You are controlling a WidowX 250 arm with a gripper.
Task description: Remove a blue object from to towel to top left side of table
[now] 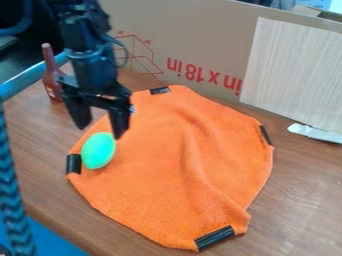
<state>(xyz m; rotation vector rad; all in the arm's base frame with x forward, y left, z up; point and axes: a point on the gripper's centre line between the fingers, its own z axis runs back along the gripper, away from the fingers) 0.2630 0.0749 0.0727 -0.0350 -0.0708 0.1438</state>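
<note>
The black gripper (100, 128) hangs over the left part of the orange towel (174, 165), its two fingers spread apart with nothing visible between them. Just below the fingertips in the view, a bright green oval object (99, 150) lies on the towel's left edge. A small pale blue bit (132, 108) shows beside the right finger, and I cannot tell what it is.
A reddish-brown bottle (52, 77) stands at the table's upper left, close behind the arm. Along the back are a cardboard box (194, 45) and a pale panel (294, 75), with a white item (314, 133) at right. A blue bar (30, 80) crosses the left side.
</note>
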